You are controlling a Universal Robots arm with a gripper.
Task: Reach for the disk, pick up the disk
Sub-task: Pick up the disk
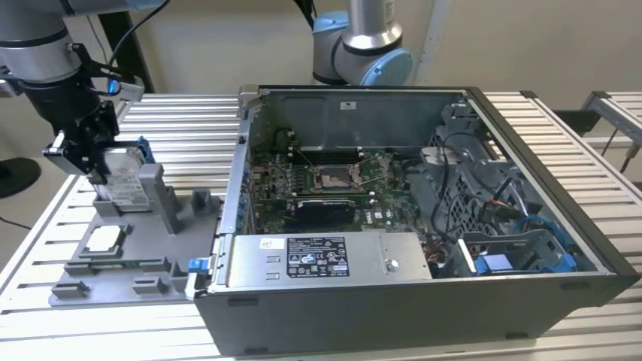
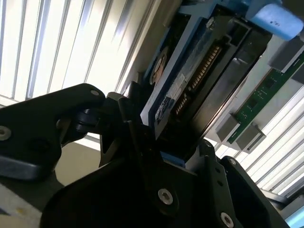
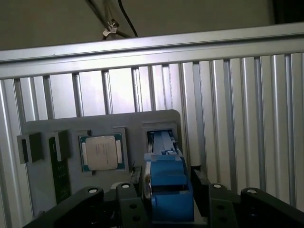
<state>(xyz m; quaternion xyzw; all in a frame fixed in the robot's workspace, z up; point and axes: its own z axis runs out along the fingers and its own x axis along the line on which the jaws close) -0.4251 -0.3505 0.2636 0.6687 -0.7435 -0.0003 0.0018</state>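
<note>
The disk (image 1: 128, 184) stands on edge in a slot of the grey holder (image 1: 150, 256), at the exterior view's left; it is silver with a white label and a blue frame. My gripper (image 1: 104, 171) comes down over its top, one black finger on each flat side, open around it. In the second wrist view the fingers (image 2: 135, 126) are beside the labelled face of the disk (image 2: 190, 80). The first wrist view has the disk's blue frame (image 3: 166, 175) between the gripper's (image 3: 167, 194) two fingers. I cannot tell whether the disk has left the slot.
An open computer case (image 1: 561, 248) takes up the middle and the exterior view's right, with a grey labelled box (image 1: 321, 259) at its front. A small square chip (image 1: 104, 239) (image 3: 102, 152) and a green memory stick (image 3: 59, 175) lie in the holder. A second arm's base (image 1: 361, 45) stands behind the case.
</note>
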